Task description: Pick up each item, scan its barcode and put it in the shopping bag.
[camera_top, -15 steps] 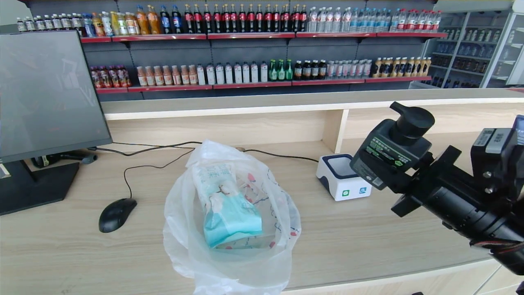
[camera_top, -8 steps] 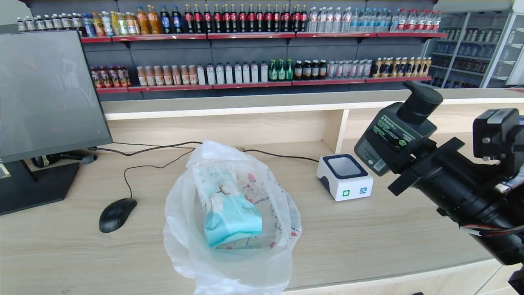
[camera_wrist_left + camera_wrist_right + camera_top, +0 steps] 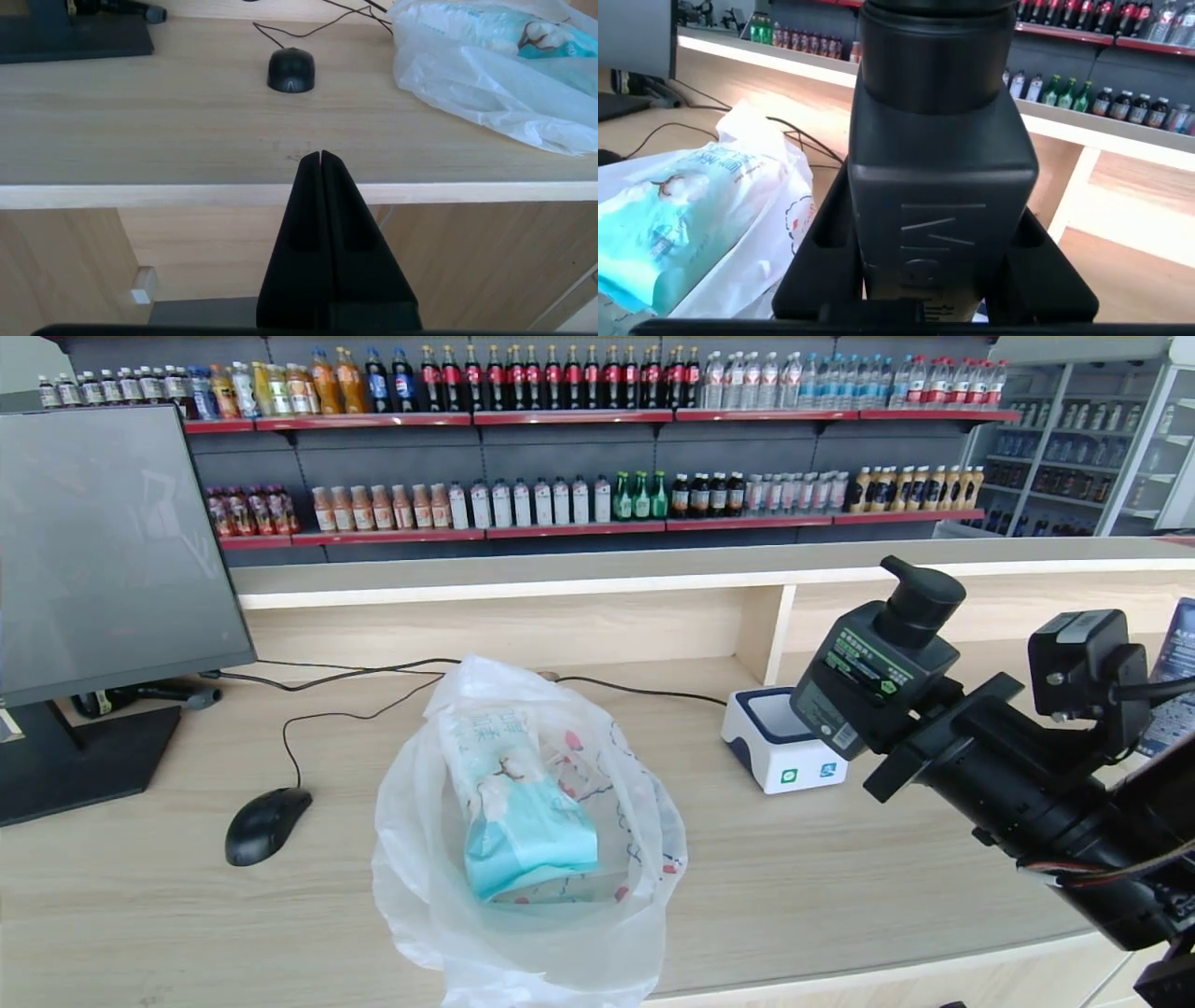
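My right gripper (image 3: 920, 728) is shut on a black pump bottle (image 3: 878, 672), held tilted in the air just right of and above the white barcode scanner (image 3: 780, 747); its label faces up toward my head camera. In the right wrist view the bottle (image 3: 938, 187) stands between the fingers (image 3: 813, 266). The translucent shopping bag (image 3: 532, 859) sits open mid-counter with a teal packet (image 3: 518, 812) inside. My left gripper (image 3: 320, 159) is shut and empty, held in front of the counter's near edge.
A black mouse (image 3: 266, 823) and its cable lie left of the bag, with a monitor (image 3: 107, 551) at far left. A raised wooden ledge (image 3: 653, 583) runs behind the counter. Drink shelves (image 3: 560, 513) fill the back wall.
The right arm rose with the bottle, then came back down and leftward, bringing it nearer the scanner. The bag stayed still; the left gripper shifted slightly.
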Available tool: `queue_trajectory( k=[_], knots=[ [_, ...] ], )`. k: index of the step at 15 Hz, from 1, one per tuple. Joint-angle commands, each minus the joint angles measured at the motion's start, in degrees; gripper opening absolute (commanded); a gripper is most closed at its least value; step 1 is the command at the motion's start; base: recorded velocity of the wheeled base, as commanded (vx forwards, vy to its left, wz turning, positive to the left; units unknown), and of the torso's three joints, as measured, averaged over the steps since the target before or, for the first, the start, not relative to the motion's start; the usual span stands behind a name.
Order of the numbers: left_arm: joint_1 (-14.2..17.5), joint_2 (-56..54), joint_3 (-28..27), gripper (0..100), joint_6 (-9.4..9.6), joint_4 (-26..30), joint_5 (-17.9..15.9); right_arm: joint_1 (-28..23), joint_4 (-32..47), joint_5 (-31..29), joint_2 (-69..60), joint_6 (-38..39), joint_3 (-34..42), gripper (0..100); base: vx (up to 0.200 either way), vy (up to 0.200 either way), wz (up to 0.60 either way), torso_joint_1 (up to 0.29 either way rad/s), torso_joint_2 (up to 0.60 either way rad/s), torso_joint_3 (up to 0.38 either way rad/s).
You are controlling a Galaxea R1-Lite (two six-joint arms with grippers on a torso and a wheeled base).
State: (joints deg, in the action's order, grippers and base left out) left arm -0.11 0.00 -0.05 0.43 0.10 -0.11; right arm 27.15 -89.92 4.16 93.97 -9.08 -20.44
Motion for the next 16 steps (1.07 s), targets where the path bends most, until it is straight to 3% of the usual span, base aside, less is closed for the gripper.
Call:
queue_trajectory(
  k=[1, 5, 16],
  knots=[
    [0.0, 0.0, 0.0, 0, -0.16, 0.0, 0.0, 0.0, -0.1, 0.1, 0.3, -0.1, 0.1, 0, -0.200, 0.000, 0.00, 0.002, 0.00, -0.002],
    [0.1, 0.0, 0.0, 0, -0.43, 0.0, 0.0, 0.0, -0.1, 0.0, -0.2, 0.0, 1.1, 0, -0.050, 0.000, 0.00, 0.005, 0.00, 0.001],
    [0.1, 0.0, 0.0, 0, -1.22, -0.1, 0.1, -0.1, -0.1, 0.0, -1.6, 1.3, 3.0, 0, 0.000, 0.200, 0.00, 0.005, 0.00, 0.004]
  ],
)
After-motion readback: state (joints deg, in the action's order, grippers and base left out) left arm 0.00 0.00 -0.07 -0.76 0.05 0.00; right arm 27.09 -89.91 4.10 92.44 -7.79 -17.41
